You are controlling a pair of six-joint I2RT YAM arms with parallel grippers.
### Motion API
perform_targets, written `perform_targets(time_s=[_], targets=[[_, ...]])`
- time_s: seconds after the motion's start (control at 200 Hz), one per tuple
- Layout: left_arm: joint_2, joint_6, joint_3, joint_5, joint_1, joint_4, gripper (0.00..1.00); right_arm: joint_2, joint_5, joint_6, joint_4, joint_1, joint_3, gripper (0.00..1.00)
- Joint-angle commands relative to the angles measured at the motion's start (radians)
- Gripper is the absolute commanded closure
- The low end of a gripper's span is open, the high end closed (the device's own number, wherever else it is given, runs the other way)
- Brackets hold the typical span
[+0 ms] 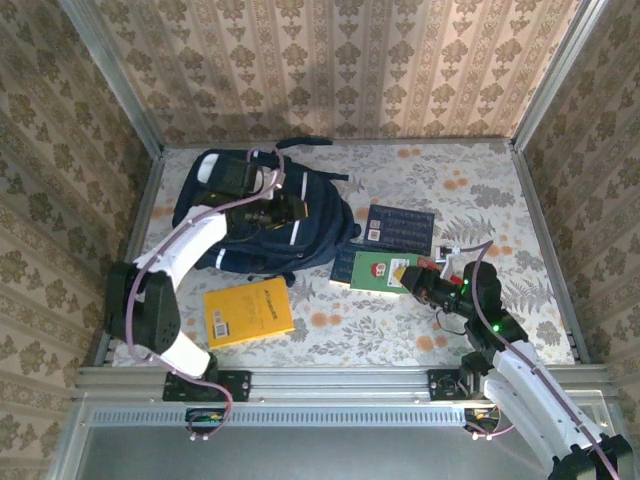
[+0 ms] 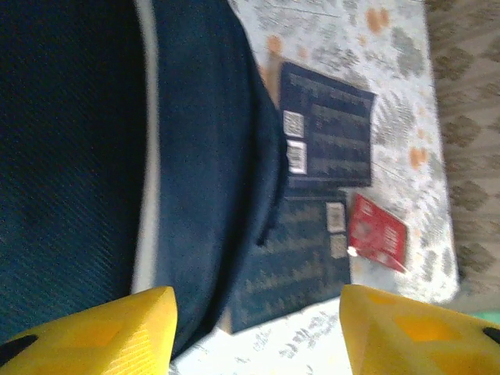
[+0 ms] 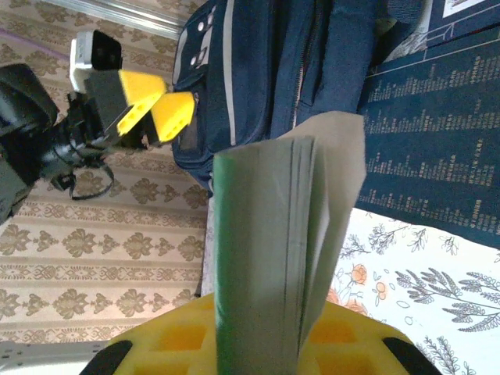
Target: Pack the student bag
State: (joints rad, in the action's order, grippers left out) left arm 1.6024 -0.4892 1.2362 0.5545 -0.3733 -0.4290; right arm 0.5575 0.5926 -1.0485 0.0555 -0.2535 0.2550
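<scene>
Navy fabric, soft and floppy: the large striped backpack (image 1: 262,215) should sag, so I'd grab its opening's edge. My left gripper (image 2: 258,312) hangs spread over it; my right gripper (image 3: 259,340) pinches a thin green paperback (image 3: 266,250).

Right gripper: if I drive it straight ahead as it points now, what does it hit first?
Probably the student bag: the right gripper, shut on the green book, points at its side; depth unclear.

A green book (image 3: 266,258) clamped in right gripper (image 3: 262,348) (pages fanned), bag (image 3: 258,70) and left gripper (image 3: 156,111) beyond, blue books (image 3: 437,133) alongside.
</scene>
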Motion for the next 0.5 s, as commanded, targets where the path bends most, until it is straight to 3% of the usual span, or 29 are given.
perform_targets(time_s=[0.0, 0.225, 0.415, 0.495], targets=[[0.076, 0.097, 0.094, -0.087, 0.013, -0.035, 0.42, 0.012, 0.017, 0.029, 0.057, 0.01, -0.004, 1.0], [0.246, 0.099, 0.182, -0.005, 0.013, 0.026, 0.5, 0.033, 0.05, 0.032, 0.091, 0.033, -0.018, 1.0], [0.308, 0.029, 0.188, 0.144, 0.004, 0.16, 0.55, 0.066, 0.08, 0.051, 0.111, 0.053, -0.021, 1.0], [0.322, 0.031, 0.201, 0.16, -0.017, 0.175, 0.59, 0.086, 0.088, 0.044, 0.136, 0.056, -0.031, 1.0]])
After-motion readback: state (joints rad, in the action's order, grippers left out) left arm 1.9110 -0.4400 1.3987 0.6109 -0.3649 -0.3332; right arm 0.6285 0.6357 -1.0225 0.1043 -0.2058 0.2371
